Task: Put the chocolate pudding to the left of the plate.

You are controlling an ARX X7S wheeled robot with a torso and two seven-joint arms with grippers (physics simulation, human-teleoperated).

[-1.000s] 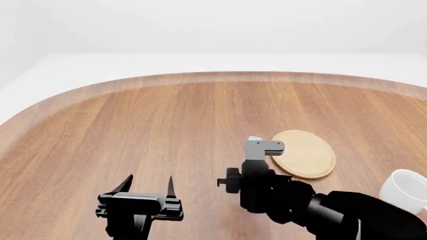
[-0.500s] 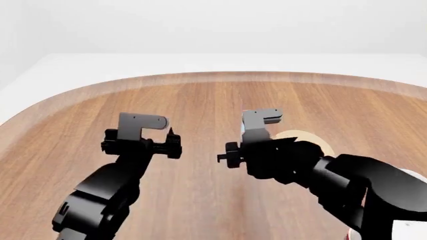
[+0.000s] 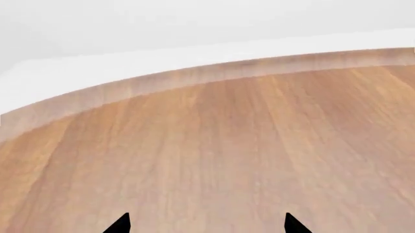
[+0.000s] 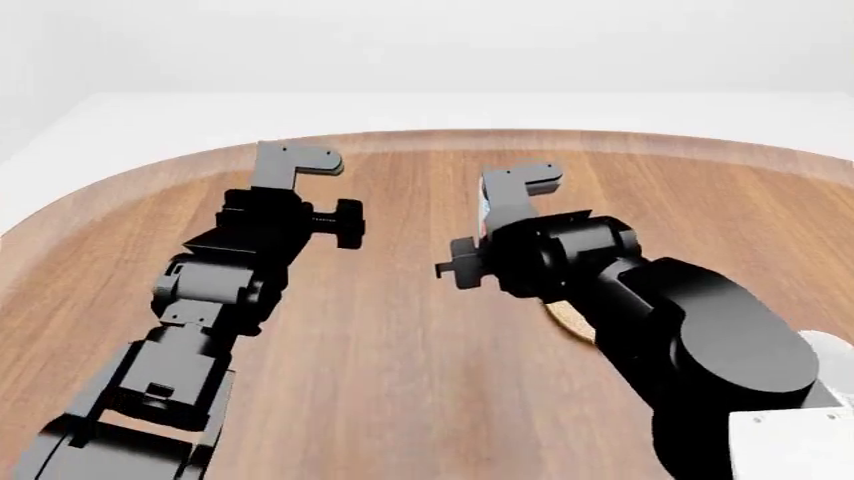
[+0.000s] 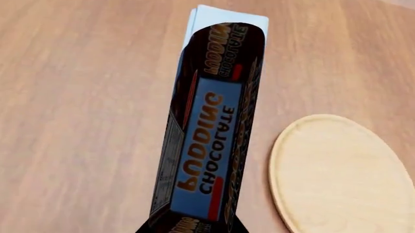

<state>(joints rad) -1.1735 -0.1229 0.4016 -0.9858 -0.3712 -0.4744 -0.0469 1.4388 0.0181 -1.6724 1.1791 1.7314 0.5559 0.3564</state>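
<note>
The chocolate pudding (image 5: 214,141) is a long red-brown box with a blue face. It hangs above the wooden table with my right gripper (image 5: 188,227) shut on its near end. In the head view only a thin pale and red strip of the pudding (image 4: 483,212) shows beside the right wrist. The tan round plate (image 5: 340,174) lies flat on the table, next to the box and below it. My right arm hides most of the plate (image 4: 567,322) in the head view. My left gripper (image 3: 206,224) is open and empty, raised over bare table.
A white mug (image 4: 830,352) stands at the right edge of the head view. The curved far edge of the table (image 3: 194,77) lies ahead of the left gripper, with white floor beyond. Both black arms fill the lower part of the head view.
Both arms have risen and reached forward. The left gripper went from low near the front edge to high at the left. The right gripper lifted the pudding from beside the plate.
</note>
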